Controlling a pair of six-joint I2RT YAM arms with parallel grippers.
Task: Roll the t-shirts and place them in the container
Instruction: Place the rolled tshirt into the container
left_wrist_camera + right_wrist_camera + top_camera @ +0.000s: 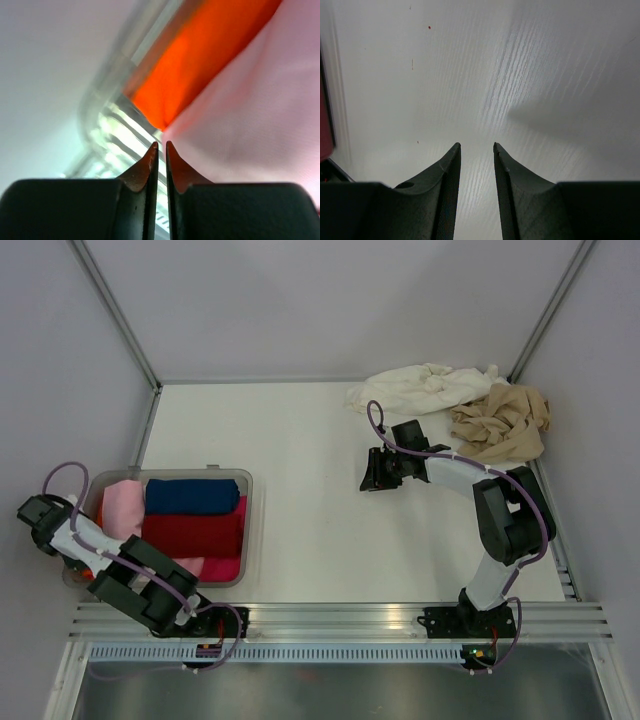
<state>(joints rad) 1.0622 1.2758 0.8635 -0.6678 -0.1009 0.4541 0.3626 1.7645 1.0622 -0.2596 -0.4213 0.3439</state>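
On the white tabletop (320, 510), the cream shirt (420, 388) and tan shirt (505, 425) lie crumpled well away from our right hand (476, 146), which is spread and empty. The pink shirt (260, 115) sits in the tray (251, 530) just ahead of our left hand (160, 146), whose fingers are nearly pressed together, pinching nothing.

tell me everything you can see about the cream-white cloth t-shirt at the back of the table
The cream-white cloth t-shirt is soft, plain and unrolled, lying crumpled in a long wrinkled heap on the white table near its far right corner. Its right end meets the crumpled tan-beige t-shirt; whether they overlap is unclear. Nothing else touches it.
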